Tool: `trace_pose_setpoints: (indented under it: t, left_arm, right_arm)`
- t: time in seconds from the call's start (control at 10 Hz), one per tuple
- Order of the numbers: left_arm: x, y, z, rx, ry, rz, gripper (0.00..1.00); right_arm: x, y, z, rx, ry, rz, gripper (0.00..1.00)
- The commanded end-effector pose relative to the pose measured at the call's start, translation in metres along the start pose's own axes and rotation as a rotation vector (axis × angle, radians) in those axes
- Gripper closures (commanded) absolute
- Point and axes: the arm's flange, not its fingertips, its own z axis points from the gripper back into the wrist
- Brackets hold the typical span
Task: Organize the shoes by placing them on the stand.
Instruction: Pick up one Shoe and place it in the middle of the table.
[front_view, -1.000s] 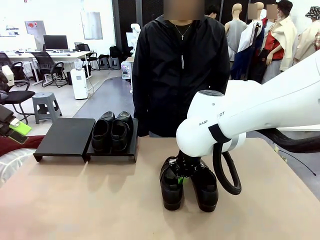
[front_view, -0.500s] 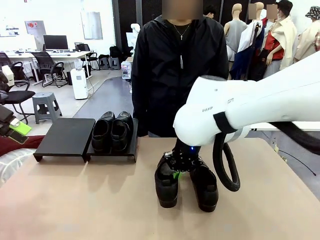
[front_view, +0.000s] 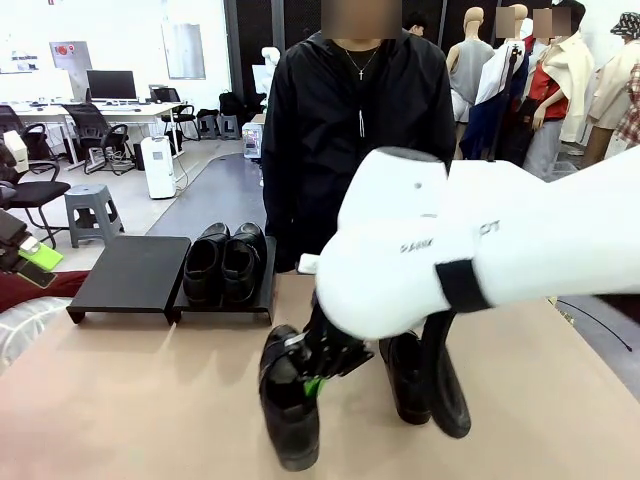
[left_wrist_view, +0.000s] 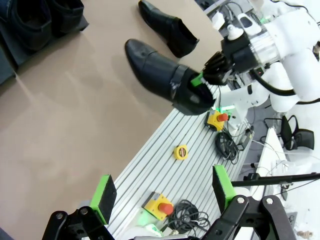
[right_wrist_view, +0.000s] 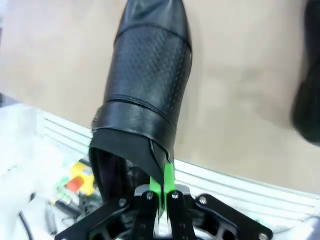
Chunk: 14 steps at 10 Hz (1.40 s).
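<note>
Front view: the glossy black leather dress shoe I am handling hangs from my right gripper, near the table's near edge and left of centre. The fingers are pinched tight on the side rim of its heel opening. In the right wrist view the two green pads meet on that thin leather collar, and the shoe points away from the camera. Its toe is over the tan table top and its heel end is over the grooved aluminium rail along the edge.

Its mate, a second black dress shoe, lies flat on the tan table just to the right, partly behind the white arm.

Farther back on the left, the low black flat-topped stand sits by the far edge. Another pair of black shoes stands side by side on its right platform, heels toward me. A person in a black jacket stands behind the table.

In the left wrist view my left gripper is spread wide with nothing between its pads. It hangs over the aluminium frame, where a small yellow tape measure lies.
</note>
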Motion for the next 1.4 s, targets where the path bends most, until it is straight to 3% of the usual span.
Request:
trace_pose_setpoints:
  t: [0.0, 0.2, 0.3, 0.6, 0.7, 0.8, 1.1, 1.3]
  left_arm:
    - [0.000, 0.000, 0.001, -0.019, -0.012, -0.022, 0.00]
    - [0.000, 0.000, 0.001, -0.019, -0.012, -0.022, 0.00]
    - [0.000, 0.000, 0.001, -0.019, -0.012, -0.022, 0.00]
    - [0.000, 0.000, 0.001, -0.019, -0.012, -0.022, 0.00]
    - [0.000, 0.000, 0.001, -0.019, -0.012, -0.022, 0.00]
    - [0.000, 0.000, 0.001, -0.019, -0.012, -0.022, 0.00]
    - [0.000, 0.000, 0.001, -0.019, -0.012, -0.022, 0.00]
    - [0.000, 0.000, 0.001, -0.019, -0.012, -0.022, 0.00]
  right_arm:
    - [0.028, 0.024, -0.034, 0.090, -0.044, 0.010, 1.00]
    - [0.047, 0.041, -0.058, 0.156, -0.062, -0.067, 1.00]
    - [0.057, 0.042, -0.063, 0.164, -0.115, -0.110, 1.00]
    - [0.075, 0.039, -0.077, 0.190, -0.073, -0.150, 1.00]
    - [0.075, 0.037, -0.079, 0.199, -0.060, -0.154, 0.62]
    - [0.076, 0.037, -0.079, 0.200, -0.051, -0.146, 0.03]
    - [0.067, 0.031, -0.062, 0.233, -0.024, -0.117, 0.00]
    - [0.045, 0.006, -0.015, 0.297, -0.031, -0.100, 0.00]
